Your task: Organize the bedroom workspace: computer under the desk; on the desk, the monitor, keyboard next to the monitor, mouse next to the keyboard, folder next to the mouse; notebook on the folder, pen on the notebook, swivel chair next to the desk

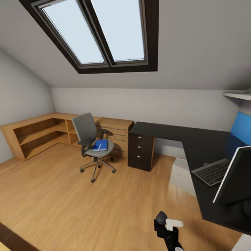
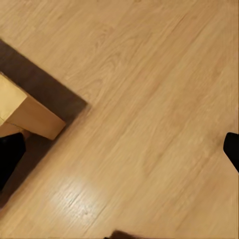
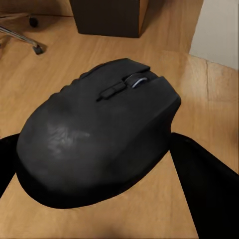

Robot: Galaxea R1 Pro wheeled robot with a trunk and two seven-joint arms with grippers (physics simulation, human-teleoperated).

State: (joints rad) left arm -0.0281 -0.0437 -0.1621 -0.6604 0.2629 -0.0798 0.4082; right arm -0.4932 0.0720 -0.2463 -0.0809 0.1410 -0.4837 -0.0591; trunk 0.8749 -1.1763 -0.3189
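My right gripper (image 1: 164,223) hangs low over the floor, shut on the black mouse (image 3: 99,134), which sits between its two black fingers (image 3: 209,189). The mouse (image 1: 161,218) shows as a dark knob at the arm's tip. To the right is the black desk (image 1: 195,137) with the keyboard (image 1: 212,171) and monitor (image 1: 237,177) on it. The pale computer (image 1: 181,174) stands under it. Across the room, the grey swivel chair (image 1: 91,139) holds the blue folder (image 1: 100,145) with a thin white streak on it. I cannot make out the notebook or pen. My left gripper (image 2: 119,149) is open above the floor.
A low light-wood cabinet (image 1: 38,134) runs along the far left wall. The desk's drawer unit (image 1: 141,151) stands beside the chair. A dark rug (image 2: 45,89) and a light wooden block (image 2: 30,117) lie under my left arm. Wooden floor (image 1: 87,205) spreads between me and the chair.
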